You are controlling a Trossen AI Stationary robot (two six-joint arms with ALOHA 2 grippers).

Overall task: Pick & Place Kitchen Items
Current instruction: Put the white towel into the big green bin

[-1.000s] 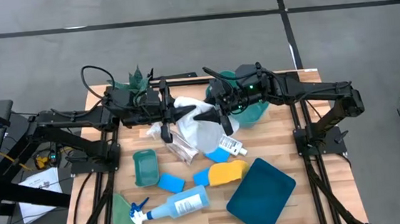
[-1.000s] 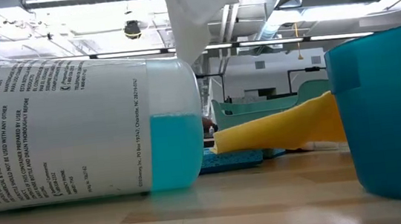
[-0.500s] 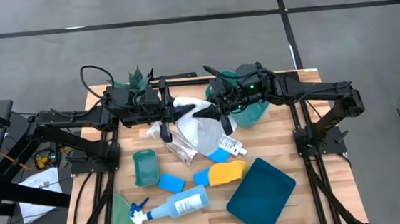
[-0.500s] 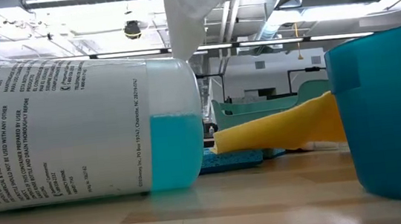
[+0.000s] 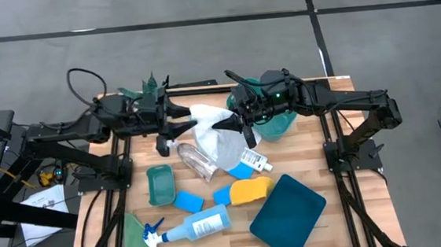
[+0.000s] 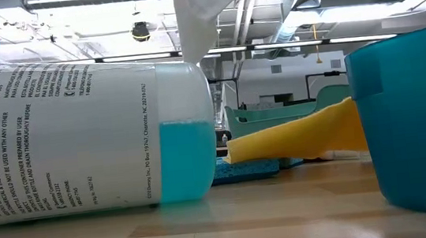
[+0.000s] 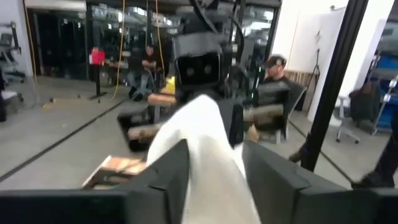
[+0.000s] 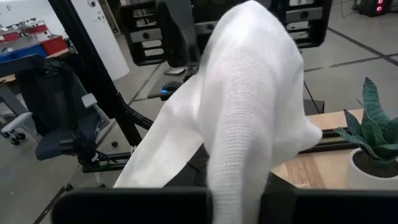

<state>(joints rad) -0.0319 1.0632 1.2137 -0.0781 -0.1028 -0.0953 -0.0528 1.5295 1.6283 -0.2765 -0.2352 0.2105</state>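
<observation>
The right claw (image 5: 222, 124) is pressed together on the white cloth (image 5: 216, 138), holding one end of it raised above the rear middle of the worktop (image 5: 352, 216); in the right wrist view the cloth (image 8: 249, 112) drapes from between that arm's own fingers and fills most of the picture, with the potted plant (image 8: 373, 134) beyond it. The left claw (image 5: 180, 129) sits just beside the cloth's other edge with its fingers (image 7: 163, 177) spread, the cloth (image 7: 202, 155) hanging in the gap between them. Whether they touch the cloth I cannot tell. Below the cloth a clear plastic bottle lies on the worktop, and the small white bottle (image 5: 257, 159) lies on its side near the cloth's lower edge. Toward the front sit a small green tray (image 5: 160, 183), two blue sponges (image 5: 188, 200) close together, a yellow cloth (image 5: 251, 189), and a dark teal open bin standing upright. The pale-blue spray bottle (image 5: 189, 227) lies on its side near the front edge, its nozzle over a green cloth (image 5: 137, 239). A teal tub (image 5: 282, 122) stands at the rear under the right arm. In the low view the spray bottle (image 6: 80, 137) fills the left side, with the yellow cloth (image 6: 302, 135) and a blue sponge (image 6: 246, 169) behind it.
</observation>
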